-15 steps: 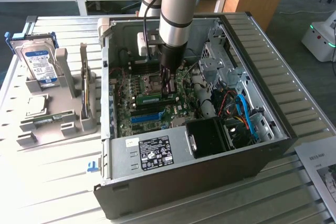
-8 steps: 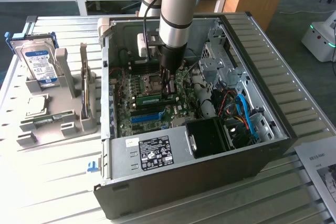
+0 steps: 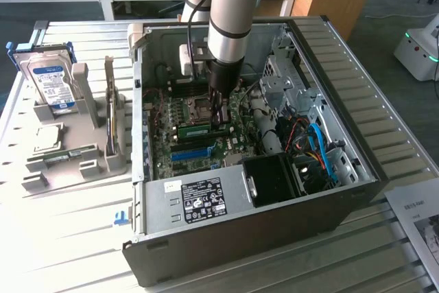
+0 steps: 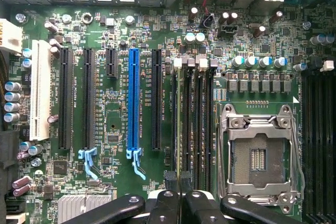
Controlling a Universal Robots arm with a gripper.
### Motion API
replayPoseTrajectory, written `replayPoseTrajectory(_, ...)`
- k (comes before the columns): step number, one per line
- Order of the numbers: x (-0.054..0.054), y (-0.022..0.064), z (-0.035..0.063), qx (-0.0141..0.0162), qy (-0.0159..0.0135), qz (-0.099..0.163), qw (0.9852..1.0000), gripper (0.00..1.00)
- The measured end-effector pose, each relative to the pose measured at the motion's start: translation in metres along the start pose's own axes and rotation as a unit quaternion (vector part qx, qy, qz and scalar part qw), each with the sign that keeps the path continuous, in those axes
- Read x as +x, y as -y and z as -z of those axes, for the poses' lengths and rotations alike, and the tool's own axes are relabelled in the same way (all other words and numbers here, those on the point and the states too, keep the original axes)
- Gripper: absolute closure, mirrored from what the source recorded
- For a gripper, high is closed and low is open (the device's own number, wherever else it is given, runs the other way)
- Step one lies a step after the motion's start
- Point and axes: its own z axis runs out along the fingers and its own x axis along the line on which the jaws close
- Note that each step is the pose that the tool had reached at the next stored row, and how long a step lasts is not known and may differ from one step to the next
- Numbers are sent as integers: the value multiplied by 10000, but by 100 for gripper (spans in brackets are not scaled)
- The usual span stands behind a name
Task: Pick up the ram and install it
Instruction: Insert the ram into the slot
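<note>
Now gripper [image 4: 181, 178] pinches ram [image 3: 194, 129] beside CPU socket [image 4: 261, 156].

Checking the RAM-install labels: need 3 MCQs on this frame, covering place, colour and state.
1. Where does the hard drive stand?
A) inside the PC case
B) in the grey holder, at the exterior view's left of the case
C) on the floor

2. What colour is the long expansion slot flanked by black ones?
A) blue
B) red
C) yellow

3. What is the pincer doing?
A) open above the holder
B) shut on the hard drive
C) shut on the ram, over the memory slots

Answers:
1 B, the drive stands upright in the holder outside the case.
2 A, the wrist view shows it bright blue.
3 C, the fingertips pinch the stick's thin edge.
</note>
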Motion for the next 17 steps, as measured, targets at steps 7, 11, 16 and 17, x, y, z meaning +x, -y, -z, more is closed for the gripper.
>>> replayPoseTrajectory(7, 0, 0, 0, 0, 0, 0, 10000, 88)
replayPoseTrajectory(11, 0, 0, -1, 1, 1, 0, 10000, 82)
replayPoseTrajectory(16, 1, 0, 0, 0, 0, 0, 10000, 75)
replayPoseTrajectory(17, 1, 0, 0, 0, 0, 0, 10000, 75)
